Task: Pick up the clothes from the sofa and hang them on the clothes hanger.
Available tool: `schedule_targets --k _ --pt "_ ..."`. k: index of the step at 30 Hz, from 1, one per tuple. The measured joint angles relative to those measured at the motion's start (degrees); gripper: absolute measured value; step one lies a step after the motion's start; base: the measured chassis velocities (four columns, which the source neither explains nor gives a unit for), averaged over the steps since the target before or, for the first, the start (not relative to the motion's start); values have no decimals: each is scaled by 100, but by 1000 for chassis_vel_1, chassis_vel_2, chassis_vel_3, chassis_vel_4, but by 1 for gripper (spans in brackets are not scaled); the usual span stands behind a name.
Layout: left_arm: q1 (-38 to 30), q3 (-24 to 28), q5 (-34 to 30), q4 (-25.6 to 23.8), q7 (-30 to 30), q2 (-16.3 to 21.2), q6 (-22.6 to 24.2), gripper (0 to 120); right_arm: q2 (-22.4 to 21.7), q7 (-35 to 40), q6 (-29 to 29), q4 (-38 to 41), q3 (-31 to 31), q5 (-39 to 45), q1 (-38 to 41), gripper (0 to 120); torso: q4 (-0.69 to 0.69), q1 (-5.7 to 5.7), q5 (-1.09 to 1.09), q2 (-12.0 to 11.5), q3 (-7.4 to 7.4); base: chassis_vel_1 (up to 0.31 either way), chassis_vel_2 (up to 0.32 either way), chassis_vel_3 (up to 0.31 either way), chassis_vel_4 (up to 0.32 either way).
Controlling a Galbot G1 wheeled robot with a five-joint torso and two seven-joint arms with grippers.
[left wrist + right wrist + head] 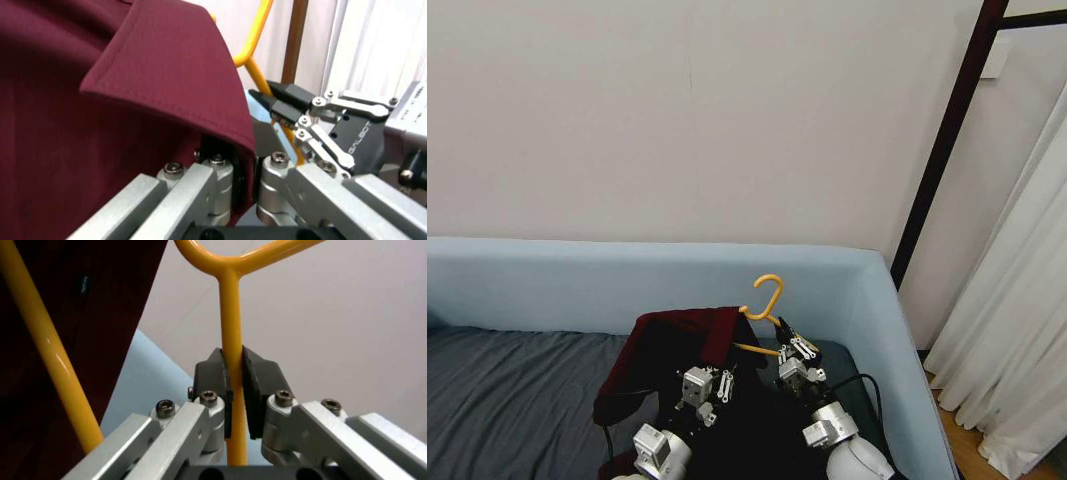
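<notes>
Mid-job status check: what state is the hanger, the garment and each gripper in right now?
Yellow hanger: upright, hook on top, held by its right arm.
Maroon garment: draped over the hanger's left arm, edge clamped.
Left gripper: shut on the garment.
Right gripper: shut on the hanger's right arm.

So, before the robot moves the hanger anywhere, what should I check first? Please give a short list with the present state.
1. Right tool shut on the yellow hanger's right arm: ok.
2. Left tool pinching the maroon garment edge: ok.
3. Hook upright and free of cloth: ok.
4. Garment seated on both hanger arms: not yet.
5. Garment's lower part lifted off the sofa: cannot tell.
</notes>
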Motion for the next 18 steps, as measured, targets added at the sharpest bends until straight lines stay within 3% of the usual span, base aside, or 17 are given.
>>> schedule_targets --k 9,18 --pt "87 -161 172 111 311 38 -575 26 -59 -13 71 73 61 123 204 5 0 0 0 0 0 0 0 0 0" --pt "548 -1018 355 151 554 395 -1134 61 -348 -27 96 461 213 66 441 5 0 0 -1 0 0 0 0 0 0"
